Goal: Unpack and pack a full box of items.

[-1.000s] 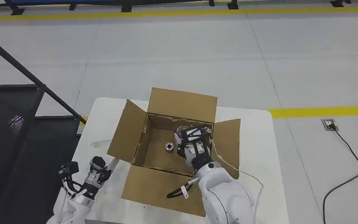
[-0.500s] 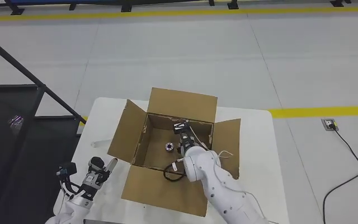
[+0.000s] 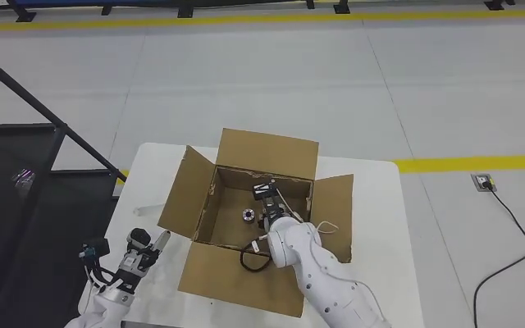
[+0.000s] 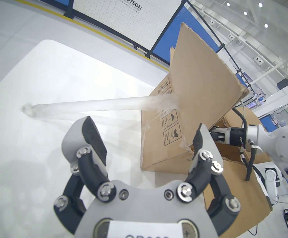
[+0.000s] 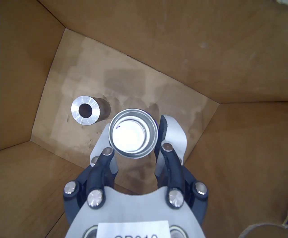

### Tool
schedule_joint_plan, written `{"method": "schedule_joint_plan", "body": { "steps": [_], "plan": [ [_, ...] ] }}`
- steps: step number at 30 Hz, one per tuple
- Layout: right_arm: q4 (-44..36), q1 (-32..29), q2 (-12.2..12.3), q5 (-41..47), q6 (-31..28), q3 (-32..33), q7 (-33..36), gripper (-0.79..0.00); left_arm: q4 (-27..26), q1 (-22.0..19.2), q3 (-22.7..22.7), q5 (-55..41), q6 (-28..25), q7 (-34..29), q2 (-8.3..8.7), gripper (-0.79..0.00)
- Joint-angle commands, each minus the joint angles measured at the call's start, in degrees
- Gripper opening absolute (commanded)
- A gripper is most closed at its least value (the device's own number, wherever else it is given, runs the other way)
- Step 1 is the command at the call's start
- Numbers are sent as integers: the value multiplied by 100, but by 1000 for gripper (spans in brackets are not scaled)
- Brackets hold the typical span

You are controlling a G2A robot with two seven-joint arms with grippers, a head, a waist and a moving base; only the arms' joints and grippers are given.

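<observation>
Packing release: can (image 5: 132,135) is being let go upright by right gripper (image 5: 134,129), beside metal cylinder (image 5: 86,110).
Left gripper (image 4: 144,127): parted and empty over bench (image 4: 45,78), clear of box (image 4: 162,144).

The white desk (image 3: 373,221) with rounded corners stands on a pale grey floor (image 3: 246,74) crossed by yellow lines (image 3: 459,164). To one side of it are a black slanted frame (image 3: 49,115) and a dark platform (image 3: 41,213). On the other side, what looks like a floor socket (image 3: 483,181) feeds a black cable (image 3: 509,221). Blue-and-white wall panels (image 4: 112,20) stand beyond.
</observation>
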Motion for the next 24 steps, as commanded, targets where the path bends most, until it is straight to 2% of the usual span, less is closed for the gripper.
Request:
{"method": "schedule_joint_plan", "body": {
  "steps": [1, 3, 13, 17, 24],
  "plan": [
    [-168, -79, 8, -107, 13, 19, 26, -43, -34, 18, -34, -25, 54, 58, -4, 0],
    [-376, -175, 15, -208, 45, 32, 19, 0, -69, 28, -69, -21, 113, 126, -8, 0],
    [-2061, -976, 82, -655, 1, 115, -177, 0, -427, 25, -108, 68, 534, 251, -34, 0],
    [-3082, -1573, 115, -430, -58, 223, -727, 0, -580, 2, -21, 383, 789, 362, -52, 0],
    [-4544, -2714, 219, -15, -564, 426, -1755, 0, -863, 33, 205, 534, 752, 236, -73, 0]
  ]
}}
